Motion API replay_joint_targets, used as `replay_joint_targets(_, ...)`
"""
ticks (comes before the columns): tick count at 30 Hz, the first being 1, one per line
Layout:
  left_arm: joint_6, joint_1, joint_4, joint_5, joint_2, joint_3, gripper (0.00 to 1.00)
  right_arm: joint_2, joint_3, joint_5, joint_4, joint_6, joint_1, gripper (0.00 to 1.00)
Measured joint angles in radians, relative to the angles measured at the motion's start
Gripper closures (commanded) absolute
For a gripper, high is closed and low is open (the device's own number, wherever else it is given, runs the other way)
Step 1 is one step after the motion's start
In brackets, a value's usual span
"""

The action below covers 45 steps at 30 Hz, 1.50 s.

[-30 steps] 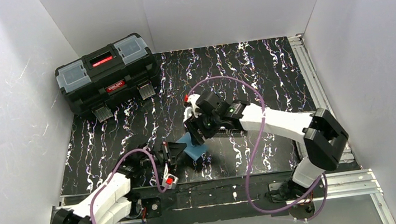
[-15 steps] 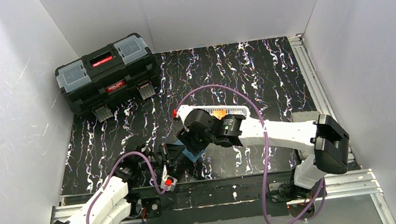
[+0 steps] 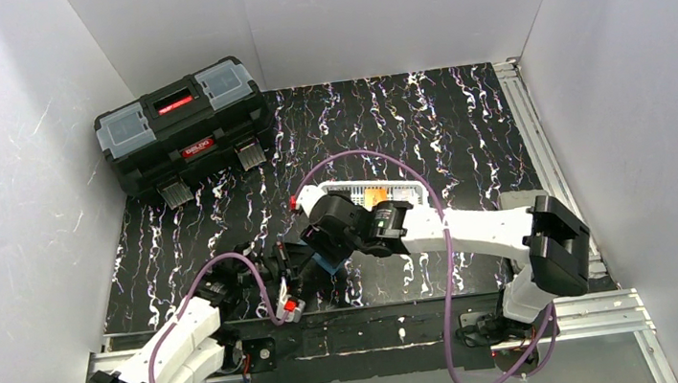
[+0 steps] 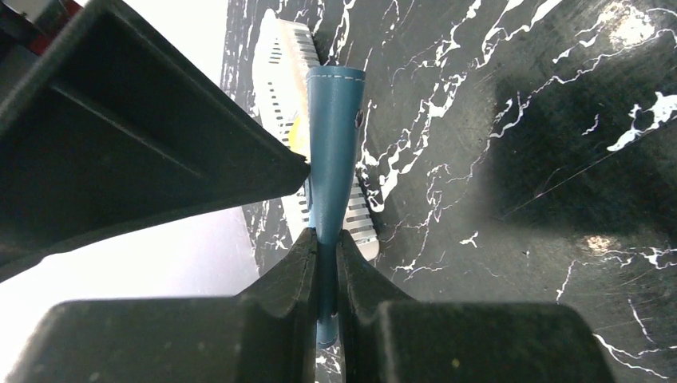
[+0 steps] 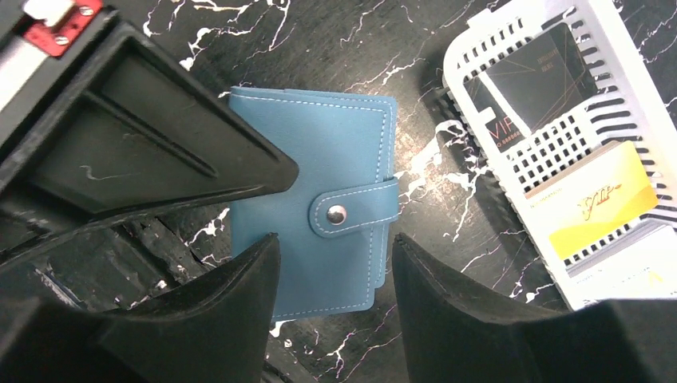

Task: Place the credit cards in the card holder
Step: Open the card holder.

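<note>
Progress: early, in my judgement; no card is in the card holder [image 5: 319, 231] yet, it is snapped shut, and all three cards are left to move.
Toolbox [image 3: 182, 137]: black, lid closed, at the far left of the counter [image 3: 423, 114], well apart from the work; its contents are hidden.
Left end effector [image 4: 326, 239]: clenched on the near edge of the card holder, which is seen edge-on between the fingers.
Card holder: teal, near the front middle of the counter, between the two arms; the snap tab [image 5: 351, 211] is fastened. Whether it rests on the counter I cannot tell.
Right end effector [image 5: 334, 247]: released, the jaws stand apart on either side of the holder's lower part, just under the snap tab; contact is not clear.
Basket [image 5: 511, 48]: white mesh, just right of the holder; it holds the cards.
Cards: a black card [image 5: 531, 76] at the far end, a yellow card [image 5: 595, 199] beside it, and a pale card [image 5: 631, 275] partly out of view.
Left to do: open the tab, spread the holder, then bring over each card.
</note>
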Motion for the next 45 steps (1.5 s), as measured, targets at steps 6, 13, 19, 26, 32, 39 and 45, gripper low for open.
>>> replay_joint_targets(6,-0.018,0.000,0.020,-0.011,0.032,0.003,1.00,0.021,0.024,0.002,0.000,-0.040,0.016,0.40)
replay_joint_targets(13,-0.037,0.000,0.029,-0.038,0.042,0.006,1.00,0.060,0.047,0.030,0.008,-0.075,0.031,0.43)
replay_joint_targets(19,-0.064,0.000,0.029,-0.054,0.041,0.014,1.00,0.063,0.043,0.081,0.032,-0.102,0.045,0.45)
replay_joint_targets(26,-0.063,0.000,0.016,-0.065,0.032,0.027,1.00,0.069,0.040,0.124,0.063,-0.134,0.051,0.50)
replay_joint_targets(32,-0.053,0.000,-0.014,-0.053,0.021,0.027,1.00,0.092,0.034,0.165,0.085,-0.151,0.051,0.50)
replay_joint_targets(39,-0.058,0.000,-0.025,-0.049,0.018,0.031,1.00,0.096,0.019,0.183,0.108,-0.152,0.051,0.52)
replay_joint_targets(45,-0.068,0.000,-0.023,-0.056,0.018,0.036,1.00,0.096,0.017,0.180,0.117,-0.151,0.051,0.68)
